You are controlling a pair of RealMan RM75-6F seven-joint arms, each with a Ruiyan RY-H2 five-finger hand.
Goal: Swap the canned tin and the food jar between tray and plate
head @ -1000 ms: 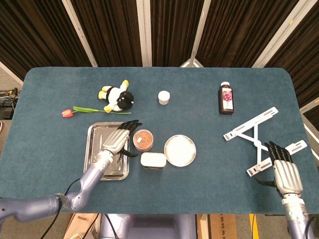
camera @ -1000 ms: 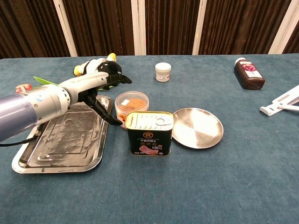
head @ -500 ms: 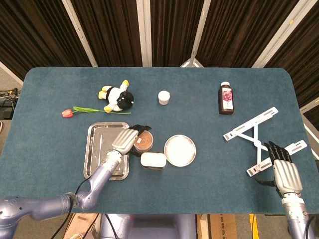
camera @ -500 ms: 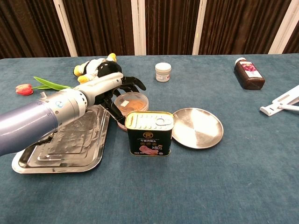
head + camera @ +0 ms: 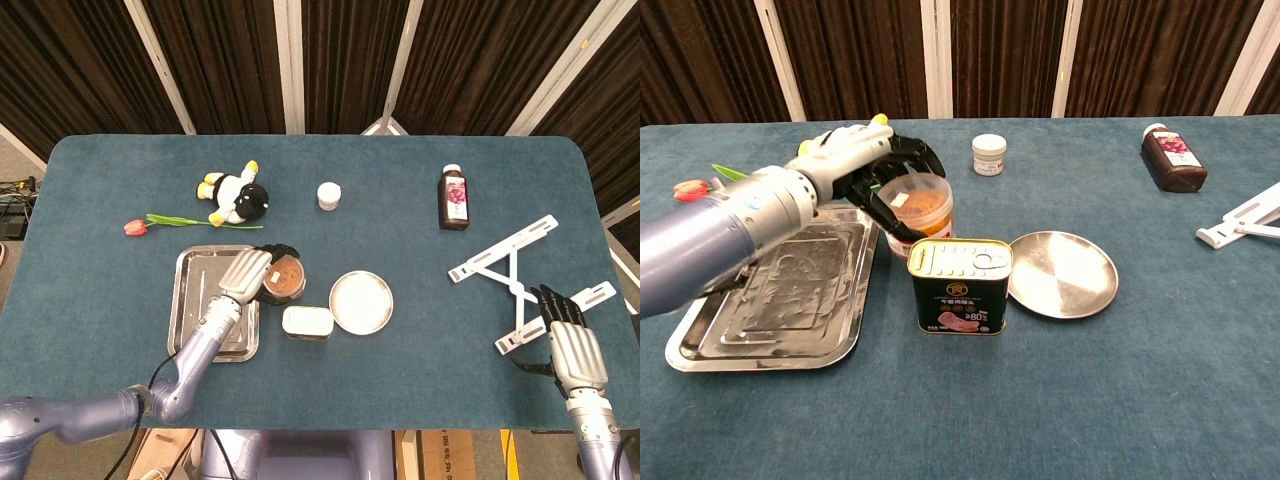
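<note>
Left of the left hand [image 5: 862, 160] sits the tray [image 5: 770, 300], just under its wrist. To the hand's right lies the plate [image 5: 1060, 272], bare. The canned tin [image 5: 960, 285] stands just ahead of the fingers, between tray and plate. The food jar [image 5: 915, 205] is wrapped in that hand's fingers; only the chest view shows it lifted. Only the head view shows the right hand [image 5: 570, 340], fingers loosely spread, holding nothing.

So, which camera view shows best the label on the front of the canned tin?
The chest view: the canned tin faces it, so the dark front label shows, though its print is too small to read. The head view sees only its pale top from above.
</note>
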